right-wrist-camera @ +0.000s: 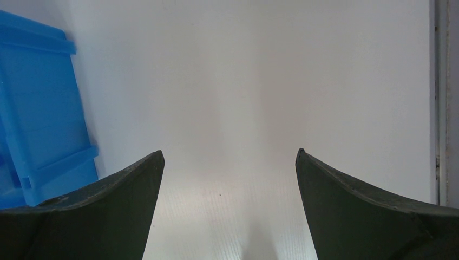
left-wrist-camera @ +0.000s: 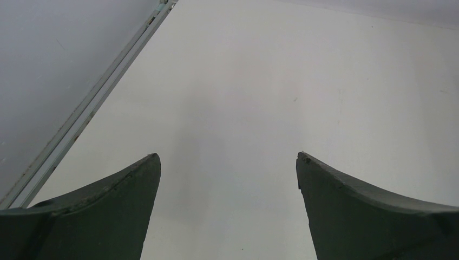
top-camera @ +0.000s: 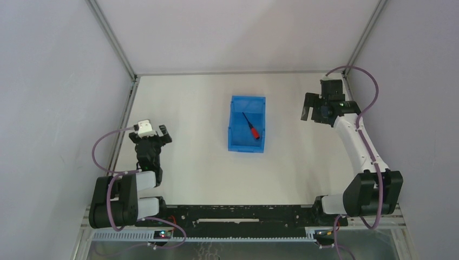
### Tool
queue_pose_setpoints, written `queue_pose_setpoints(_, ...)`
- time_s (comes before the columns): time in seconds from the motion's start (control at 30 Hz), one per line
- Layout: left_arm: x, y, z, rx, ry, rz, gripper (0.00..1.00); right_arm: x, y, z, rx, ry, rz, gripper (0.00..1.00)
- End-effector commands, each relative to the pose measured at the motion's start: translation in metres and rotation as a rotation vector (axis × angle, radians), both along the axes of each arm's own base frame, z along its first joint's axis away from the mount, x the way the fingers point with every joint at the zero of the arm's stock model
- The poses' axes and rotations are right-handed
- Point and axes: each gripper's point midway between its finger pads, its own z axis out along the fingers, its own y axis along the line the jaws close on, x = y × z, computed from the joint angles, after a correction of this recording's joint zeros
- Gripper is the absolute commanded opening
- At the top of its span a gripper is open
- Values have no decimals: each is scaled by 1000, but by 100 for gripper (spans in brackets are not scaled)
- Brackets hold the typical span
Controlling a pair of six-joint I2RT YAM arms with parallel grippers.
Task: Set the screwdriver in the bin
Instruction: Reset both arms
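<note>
Blue bin point(top-camera: 246, 147): you have one. It stands on the white counter point(top-camera: 184, 162), roughly midway between the two arms, with its long side running away from you.
Screwdriver point(top-camera: 252, 127): you have one, with a red handle and a dark, thin shaft.
Arms: two, one at each near corner of the counter, each carrying one end effector.
Bin contents: one item, the screwdriver. It lies flat on the bin floor, set diagonally. The handle points toward the near right corner and the shaft tip toward the far left.
Left end effector point(top-camera: 164, 134): your wrist view shows its two fingers point(left-wrist-camera: 108, 211) spread wide with only bare counter between them. It grips nothing. It sits near the left rail, well apart from the bin.
Right end effector point(top-camera: 310, 115): its fingers point(right-wrist-camera: 357, 206) are likewise spread wide over bare counter, with nothing held. It is to the right of the bin, toward the far right corner.
Right wrist view: you see an outer wall of the bin point(right-wrist-camera: 38, 119) at the left edge, beside the left finger. The screwdriver does not show in this view.
Screwdriver relative to end effectors: it lies between the two and touches neither. In the top view it is nearer the right one, with the bin wall standing between them.
</note>
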Motion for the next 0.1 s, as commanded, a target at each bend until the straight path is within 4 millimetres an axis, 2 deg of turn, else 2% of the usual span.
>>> queue_pose_setpoints(0.0, 11, 1, 27, 23, -76, 3, 100, 8, -1, 9, -6, -64, 15, 100)
queue_pose_setpoints(0.07, 11, 1, 27, 23, -75, 4, 100, 8, 1, 12, -1, -79, 19, 100)
